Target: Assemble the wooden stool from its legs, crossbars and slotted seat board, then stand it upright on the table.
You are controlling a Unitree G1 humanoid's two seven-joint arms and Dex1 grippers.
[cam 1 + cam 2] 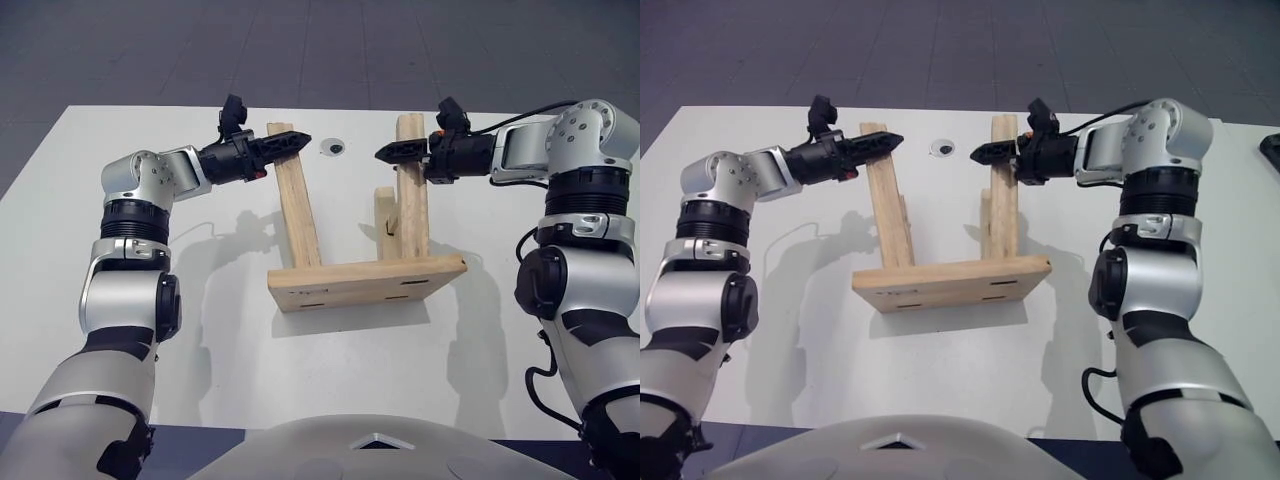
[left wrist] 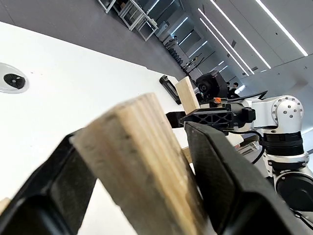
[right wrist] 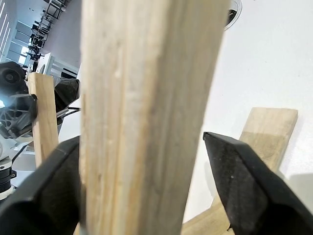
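Partly assembled wooden stool on a white tabletop (image 1: 120, 140), seen from the head camera. Slotted seat board (image 1: 365, 283) nearest the robot, two dark slots visible in its facing side. Left leg (image 1: 300, 215) and right leg (image 1: 412, 215) joined to the board and running away from it toward the far side, slightly splayed. Shorter wooden piece (image 1: 384, 222) just beside the right leg, on its inner side, also meeting the board. Not possible to tell whether the board rests on the tabletop or is raised off it.

Left end effector (image 1: 300, 139) at the far end of the left leg, closed narrowly around it, dark fingers (image 2: 230, 191) pressed to either side of the wood. Right end effector (image 1: 385, 152) likewise clamped on the far end of the right leg, fingers (image 3: 244, 186) on both sides. Tips of the two end effectors pointing toward each other, well apart.

Round grommet hole (image 1: 333, 148) in the tabletop between the two tips.
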